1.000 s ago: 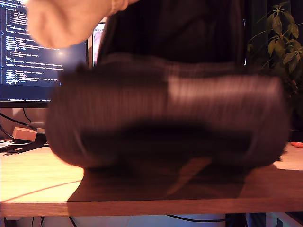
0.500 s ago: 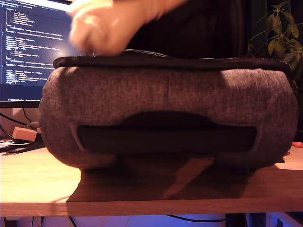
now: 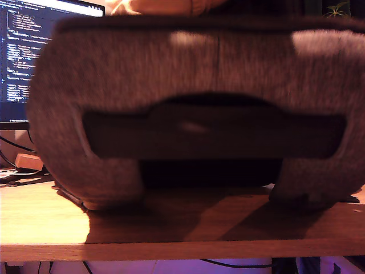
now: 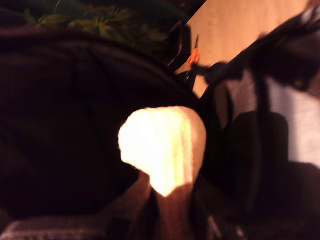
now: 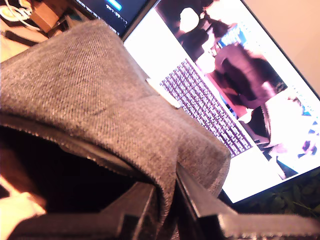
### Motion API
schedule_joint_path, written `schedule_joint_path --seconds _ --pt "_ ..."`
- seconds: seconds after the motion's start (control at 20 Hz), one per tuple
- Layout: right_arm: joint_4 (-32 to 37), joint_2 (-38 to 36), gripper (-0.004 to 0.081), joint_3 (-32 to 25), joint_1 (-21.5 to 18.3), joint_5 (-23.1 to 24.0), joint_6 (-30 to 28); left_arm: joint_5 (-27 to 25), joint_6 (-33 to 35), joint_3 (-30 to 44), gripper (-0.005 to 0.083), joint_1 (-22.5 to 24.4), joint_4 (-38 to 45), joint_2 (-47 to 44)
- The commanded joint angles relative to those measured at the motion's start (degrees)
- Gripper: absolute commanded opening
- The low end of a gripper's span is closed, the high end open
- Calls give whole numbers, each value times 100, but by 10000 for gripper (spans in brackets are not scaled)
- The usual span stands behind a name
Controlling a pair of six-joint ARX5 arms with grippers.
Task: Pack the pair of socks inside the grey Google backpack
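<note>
1. The grey Google backpack (image 3: 188, 68) fills almost the whole exterior view, blurred, standing on the wooden tabletop (image 3: 40, 222), with a dark padded band (image 3: 211, 134) across its front.
2. My second gripper (image 5: 167, 200) is pinched on the backpack's grey herringbone fabric (image 5: 75, 95): the cloth runs down between its two dark fingers (image 5: 130, 210) and is held up, with the dark inside of the bag just below it.
3. A small white patch (image 5: 162, 92) sits on that fabric above my second gripper, and a lit monitor (image 5: 240, 90) stands beyond it.
4. The pair of socks (image 4: 162, 147), a pale cream bundle glowing brightly, sits directly ahead of my first gripper, over the bag's dark lining (image 4: 65, 130).
5. I cannot see my first gripper's fingers, so I cannot tell whether it is holding the socks or how wide it stands.
6. Something pale (image 3: 162, 5), too blurred to identify, shows above the backpack's top edge in the exterior view.
</note>
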State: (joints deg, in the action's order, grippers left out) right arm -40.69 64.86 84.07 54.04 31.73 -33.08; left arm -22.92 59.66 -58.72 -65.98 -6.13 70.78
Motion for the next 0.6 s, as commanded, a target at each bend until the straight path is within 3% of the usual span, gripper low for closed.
schedule_joint_path --seconds 0.0,0.1,0.45,0.55 --pt "260 -120 -13 409 35 -28 35 -55 236 -24 -23 4 334 138" --pt "238 -118 -13 450 33 -28 33 -79 599 -24 -23 31 560 168" --pt "214 -90 -13 487 107 -28 31 -66 684 -24 -23 400 911 376" --pt "197 -90 -13 487 107 -28 28 -2 680 -24 50 431 938 479"
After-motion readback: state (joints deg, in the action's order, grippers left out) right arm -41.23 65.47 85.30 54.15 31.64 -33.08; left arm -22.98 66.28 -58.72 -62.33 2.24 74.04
